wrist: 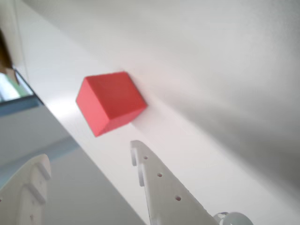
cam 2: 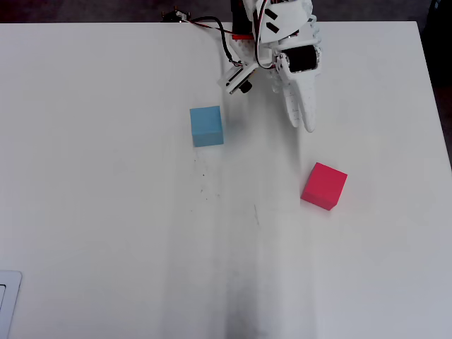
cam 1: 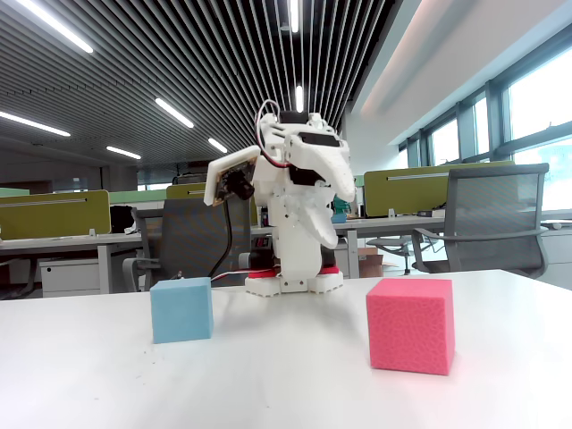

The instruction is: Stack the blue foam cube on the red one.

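Note:
The blue foam cube (cam 1: 181, 309) (cam 2: 207, 126) rests on the white table, left of the arm's base in the fixed view; the wrist view does not show it. The red one (cam 1: 411, 324) (cam 2: 324, 186) (wrist: 110, 101) sits apart from it, to the right and nearer the camera in the fixed view. My gripper (cam 2: 305, 126) (cam 1: 326, 237) (wrist: 89, 154) hangs raised close to the base, pointing forward toward the red cube. Its white fingers stand apart in the wrist view, open and holding nothing. It touches neither cube.
The white table (cam 2: 113, 226) ends just behind the arm's base (cam 1: 293, 281) and at the right edge (cam 2: 429, 106) in the overhead view. A pale flat object (cam 2: 7, 304) lies at the lower left corner. Office chairs and desks stand behind the table.

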